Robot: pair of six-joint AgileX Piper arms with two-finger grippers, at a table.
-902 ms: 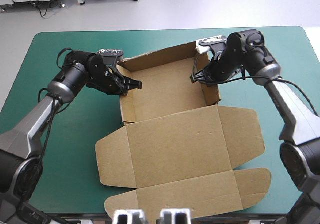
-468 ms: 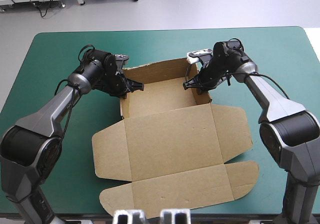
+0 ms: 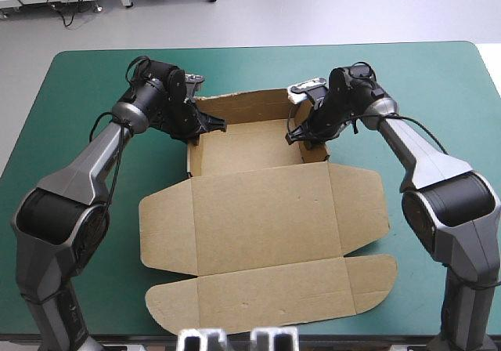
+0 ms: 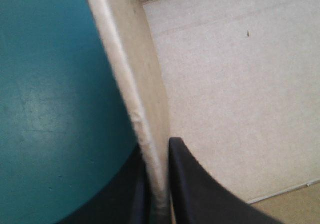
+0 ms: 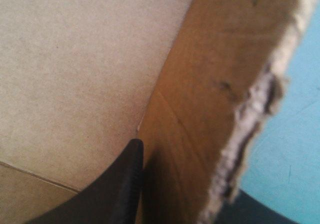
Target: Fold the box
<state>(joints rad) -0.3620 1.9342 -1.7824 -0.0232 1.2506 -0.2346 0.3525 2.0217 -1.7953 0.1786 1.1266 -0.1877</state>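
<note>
One brown box lies on one teal-green worktop. Three of its walls stand raised: one at the far side and one at each end. Its one lid lies flat, with two side flaps and one front strip. Two arms reach the box, making two pairs of black fingers: the left fingers and the right fingers, four in all.

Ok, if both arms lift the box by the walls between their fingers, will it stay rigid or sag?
Likely to sag: the box is one thin sheet, and its wide lid lies flat past a crease. Probably light; the left gripper and right gripper stand slightly open around thin walls. The ragged wall edge hints it could tear.
</note>
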